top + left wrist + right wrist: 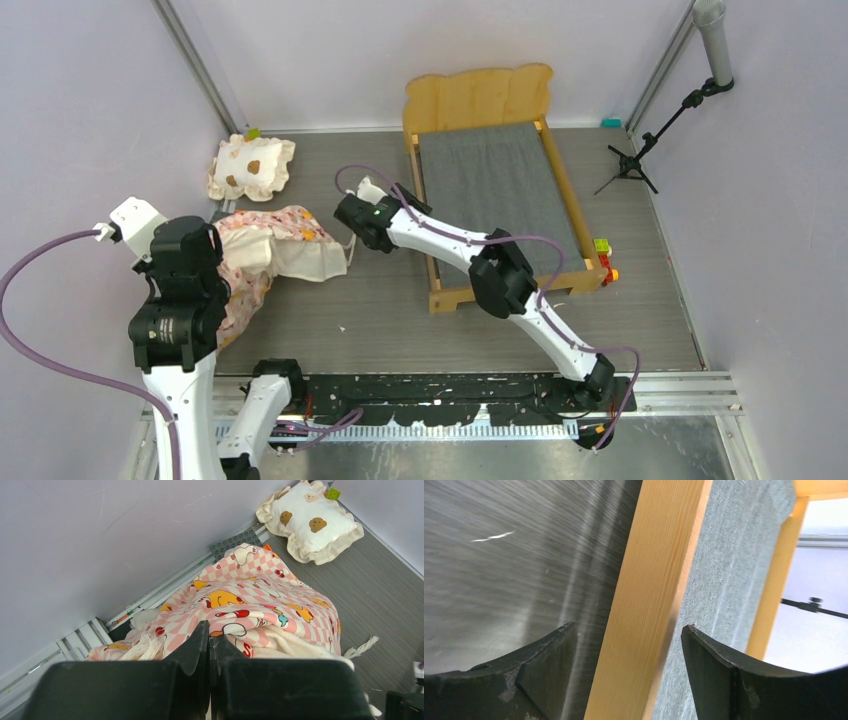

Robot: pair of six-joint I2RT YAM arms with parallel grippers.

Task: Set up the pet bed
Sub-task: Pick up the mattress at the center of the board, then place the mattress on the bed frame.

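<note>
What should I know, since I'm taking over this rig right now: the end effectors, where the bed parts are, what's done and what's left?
Left end effector: shut, at the edge of the crumpled blanket. It is pinching fabric.
Right end effector: open, jaws straddling the bed frame's side rail nearest the blanket, with a gap on each side.
Blanket: in a heap left of the frame in the top view. Pillow: farther back.
Done: nothing fitted; the frame's dark base is bare.
Left: blanket into the frame, probably the pillow after.
</note>
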